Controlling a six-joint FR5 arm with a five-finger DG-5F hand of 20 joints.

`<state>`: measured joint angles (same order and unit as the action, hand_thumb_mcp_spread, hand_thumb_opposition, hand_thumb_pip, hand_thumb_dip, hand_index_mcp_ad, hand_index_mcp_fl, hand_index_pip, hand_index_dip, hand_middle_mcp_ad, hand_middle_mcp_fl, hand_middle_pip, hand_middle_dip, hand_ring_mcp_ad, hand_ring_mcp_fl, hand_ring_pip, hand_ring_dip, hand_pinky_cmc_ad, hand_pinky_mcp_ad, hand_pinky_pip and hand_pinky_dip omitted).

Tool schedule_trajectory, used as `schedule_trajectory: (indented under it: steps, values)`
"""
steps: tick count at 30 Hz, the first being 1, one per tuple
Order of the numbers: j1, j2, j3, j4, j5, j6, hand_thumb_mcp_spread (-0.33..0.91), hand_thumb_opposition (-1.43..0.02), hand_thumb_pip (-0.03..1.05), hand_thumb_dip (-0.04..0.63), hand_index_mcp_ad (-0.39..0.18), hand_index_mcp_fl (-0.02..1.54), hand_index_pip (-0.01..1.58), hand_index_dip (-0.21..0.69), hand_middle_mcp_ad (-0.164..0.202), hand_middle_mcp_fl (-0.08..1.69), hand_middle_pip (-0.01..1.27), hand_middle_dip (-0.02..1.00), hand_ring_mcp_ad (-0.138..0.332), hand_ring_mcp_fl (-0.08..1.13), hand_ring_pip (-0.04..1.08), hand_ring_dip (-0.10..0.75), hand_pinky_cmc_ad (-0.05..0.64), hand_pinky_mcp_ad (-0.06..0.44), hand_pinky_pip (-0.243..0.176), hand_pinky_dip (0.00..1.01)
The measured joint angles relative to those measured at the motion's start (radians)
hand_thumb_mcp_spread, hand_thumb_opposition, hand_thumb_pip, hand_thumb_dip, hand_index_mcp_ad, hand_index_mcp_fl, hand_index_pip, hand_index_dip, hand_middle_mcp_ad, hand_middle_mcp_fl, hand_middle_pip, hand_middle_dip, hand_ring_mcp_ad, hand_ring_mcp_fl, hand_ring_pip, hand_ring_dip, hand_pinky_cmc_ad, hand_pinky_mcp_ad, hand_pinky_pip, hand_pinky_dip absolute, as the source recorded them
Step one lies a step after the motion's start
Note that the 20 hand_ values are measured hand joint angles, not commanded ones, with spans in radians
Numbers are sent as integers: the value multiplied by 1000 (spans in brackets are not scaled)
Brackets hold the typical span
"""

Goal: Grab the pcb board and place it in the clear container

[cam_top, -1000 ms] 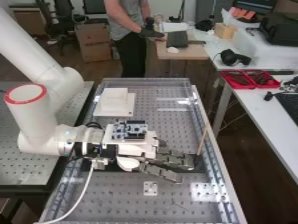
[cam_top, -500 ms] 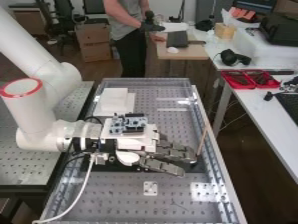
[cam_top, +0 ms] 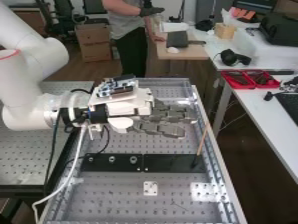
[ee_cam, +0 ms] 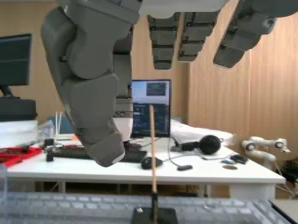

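Note:
My hand (cam_top: 166,119) hangs over the middle of the perforated bench, its fingers straight and pointing toward the bench's right side, with nothing seen in them. A circuit board (cam_top: 116,89) rides on top of the hand's white housing and moves with it; I cannot tell whether it is the task's board. Clear walls (cam_top: 156,82) stand at the bench's far end; whether they belong to the container is unclear. In the wrist view, the hand (ee_cam: 90,82) has its thumb and fingers extended and apart.
A thin wooden stick (cam_top: 202,139) rises from a black plate (cam_top: 169,162) at the bench's right side. Beside that lies another black plate (cam_top: 96,162) with round fittings. Red trays (cam_top: 249,79) stand on the side table. A white cable (cam_top: 63,187) hangs from the wrist.
The arm and hand have moved toward the bench's far end and up, uncovering the black plates. The white block seen earlier is now covered by the hand's housing. The fingers remain straight.

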<state>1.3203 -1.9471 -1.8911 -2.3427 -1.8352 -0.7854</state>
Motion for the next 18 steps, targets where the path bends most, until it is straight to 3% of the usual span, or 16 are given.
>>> schedule_trajectory:
  steps: [9,18]
  values:
    - [125,80,-28,36,-38,46,705,-881,417,234,-211,585,1356,140,80,96,152,155,80,14,87,37,316,197,-59,178]
    - [248,66,-13,43,-45,87,705,-881,417,234,-211,581,1346,155,75,94,152,155,75,14,87,37,314,197,-59,182]
